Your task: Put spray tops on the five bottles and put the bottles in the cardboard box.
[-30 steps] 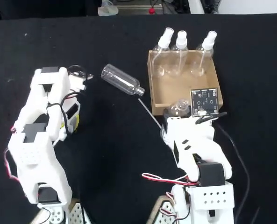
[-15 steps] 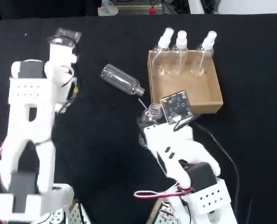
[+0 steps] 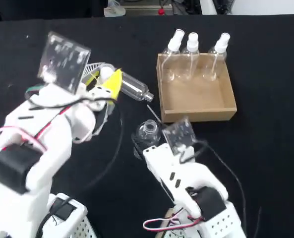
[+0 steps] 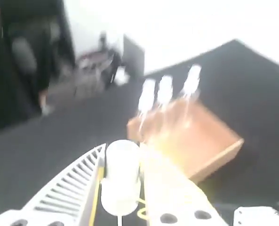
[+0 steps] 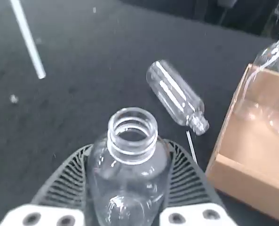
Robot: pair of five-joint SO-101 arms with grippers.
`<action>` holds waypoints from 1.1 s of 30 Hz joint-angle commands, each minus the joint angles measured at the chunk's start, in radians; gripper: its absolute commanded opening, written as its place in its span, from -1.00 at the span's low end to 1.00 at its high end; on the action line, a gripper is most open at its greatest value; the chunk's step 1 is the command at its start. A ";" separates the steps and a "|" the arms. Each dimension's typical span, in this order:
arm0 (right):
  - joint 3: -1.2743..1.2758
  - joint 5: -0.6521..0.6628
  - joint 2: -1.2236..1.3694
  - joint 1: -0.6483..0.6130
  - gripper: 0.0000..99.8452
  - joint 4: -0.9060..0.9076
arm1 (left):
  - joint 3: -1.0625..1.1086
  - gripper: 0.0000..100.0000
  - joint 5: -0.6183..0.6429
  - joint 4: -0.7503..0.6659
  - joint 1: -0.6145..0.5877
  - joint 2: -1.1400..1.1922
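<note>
The cardboard box [image 3: 199, 114], three capped bottles [image 3: 191, 59] inside, sits beyond both sets of fingers [image 5: 64, 183]. The right gripper [image 5: 130, 155] pinches an uncapped clear bottle [image 5: 132, 136] upright by its body: light, slick, thin-walled, likely to dent under hard squeeze. A second bare bottle [image 3: 134, 88] lies just past the left gripper [image 4: 123, 157], whose fingers seem to clamp a white spray top [image 4: 122, 181], best held by its rigid collar.

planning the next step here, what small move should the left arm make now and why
Probably bring the left gripper with its spray top over the bottle held upright in the right gripper: its neck is open and the top is off to one side.
</note>
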 commanded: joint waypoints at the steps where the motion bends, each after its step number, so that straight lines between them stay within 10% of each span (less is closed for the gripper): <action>1: 0.045 0.005 -0.194 -0.017 -0.98 -0.023 | -0.019 -0.94 0.008 -0.087 0.091 -0.052; 15: 0.051 0.005 -0.186 -0.015 -0.98 -0.021 | 0.206 -0.94 0.002 -0.342 0.332 -0.091; 33: 0.051 0.005 -0.186 -0.015 -0.98 -0.029 | 0.119 -0.94 0.009 -0.209 0.338 -0.089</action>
